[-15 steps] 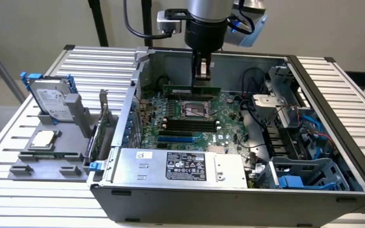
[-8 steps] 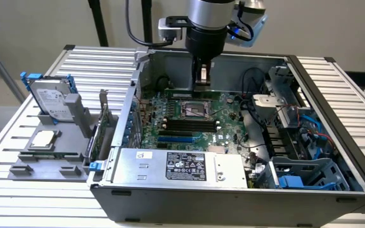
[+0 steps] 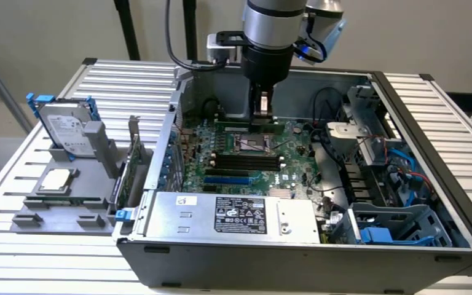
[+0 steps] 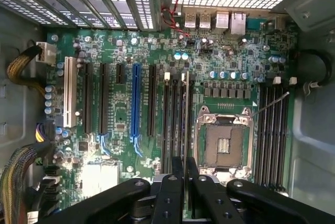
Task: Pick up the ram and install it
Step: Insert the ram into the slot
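Pincer: the pincer (image 4: 184, 167) hangs inside the open computer case (image 3: 432, 123), low over the motherboard (image 4: 131, 145), fingers (image 4: 171, 192) squeezed shut on a thin stick seen edge-on.
Ram: the ram (image 4: 185, 124) is that stick, held upright in the grip, running along the memory slots (image 4: 172, 114) just beside the CPU socket (image 4: 224, 143).
Outside the case: on the slatted surface (image 3: 7, 203), a grey holder (image 3: 64, 196) carries a hard drive in a blue frame (image 3: 66, 129) and a green card (image 3: 133, 157) next to the case wall.
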